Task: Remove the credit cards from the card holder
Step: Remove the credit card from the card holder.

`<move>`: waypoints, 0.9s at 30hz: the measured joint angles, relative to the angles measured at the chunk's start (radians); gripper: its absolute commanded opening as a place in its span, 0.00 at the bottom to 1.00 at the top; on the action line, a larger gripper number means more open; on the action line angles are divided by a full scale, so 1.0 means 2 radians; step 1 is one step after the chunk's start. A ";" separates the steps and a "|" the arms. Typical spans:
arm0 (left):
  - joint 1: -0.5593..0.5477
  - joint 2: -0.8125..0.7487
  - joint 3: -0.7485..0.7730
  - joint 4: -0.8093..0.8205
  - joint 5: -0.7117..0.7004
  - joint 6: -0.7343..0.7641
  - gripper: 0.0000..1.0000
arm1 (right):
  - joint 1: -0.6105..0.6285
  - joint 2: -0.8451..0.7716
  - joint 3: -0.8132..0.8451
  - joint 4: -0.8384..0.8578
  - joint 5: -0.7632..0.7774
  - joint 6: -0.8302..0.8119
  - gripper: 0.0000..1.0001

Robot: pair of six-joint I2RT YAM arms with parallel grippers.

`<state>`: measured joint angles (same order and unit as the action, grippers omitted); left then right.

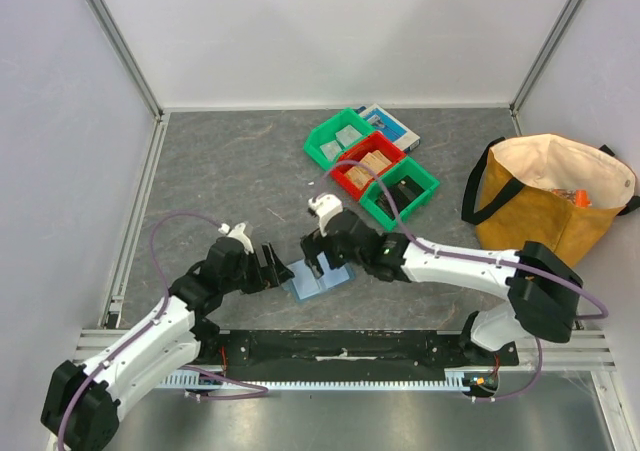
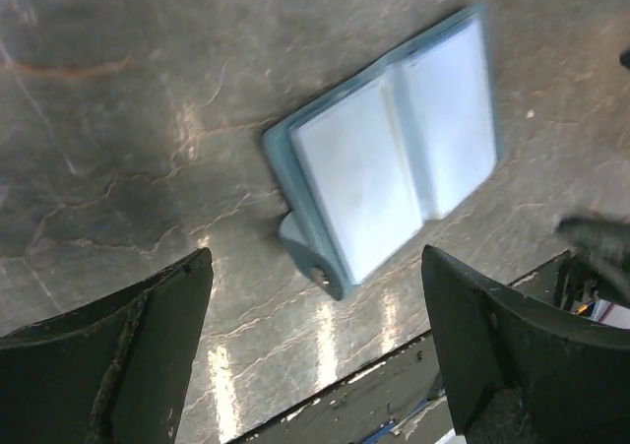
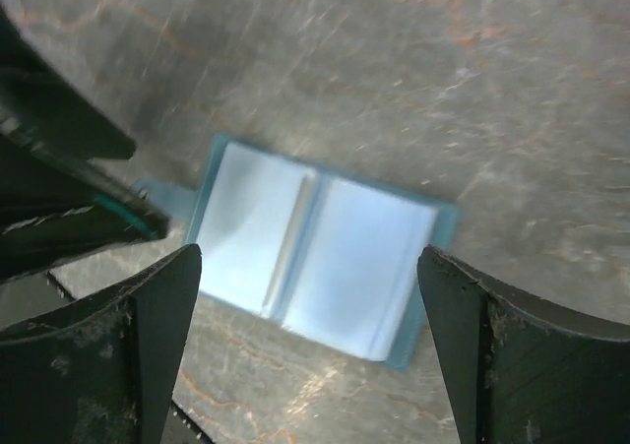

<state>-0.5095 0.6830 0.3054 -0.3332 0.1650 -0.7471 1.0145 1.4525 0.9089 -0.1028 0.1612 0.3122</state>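
- Your left jaws stand wide open with nothing between them. The two fingers (image 2: 128, 365) frame the card holder (image 2: 394, 158) from just beside its near-left corner without touching it.
- Your right jaws are spread wide too and grip nothing. Their fingers (image 3: 98, 355) hang over the card holder, one to each side, clear of it.
- The card holder lies opened flat on the counter (image 1: 230, 171), just in front of the arm bases and between the two wrists, with both halves facing up.
- Its closing tab (image 2: 305, 247) sticks out of the end nearest your left arm. From the right wrist that arm's dark fingertip shows right by the tab; you cannot tell if they touch.
- Both halves show pale faces. You cannot tell whether those are the credit cards or only pocket windows.
- Well apart, further back on the counter, two green bins (image 1: 340, 139) and a red bin (image 1: 368, 164) sit in a row, a tan bag (image 1: 545, 206) to their right.
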 measured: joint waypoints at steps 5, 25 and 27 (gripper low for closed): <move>-0.021 0.018 -0.034 0.030 -0.022 -0.035 0.80 | 0.072 0.049 0.000 0.003 0.038 -0.016 0.98; -0.030 0.007 -0.079 0.074 -0.027 -0.070 0.12 | 0.145 0.158 0.041 -0.004 0.139 -0.025 0.98; -0.030 0.006 -0.080 0.074 -0.027 -0.071 0.03 | 0.145 0.161 0.041 -0.005 0.143 -0.025 0.98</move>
<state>-0.5701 0.6956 0.1463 -0.1848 0.1120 -0.8890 1.3052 1.7744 0.9901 -0.1135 0.4465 0.2630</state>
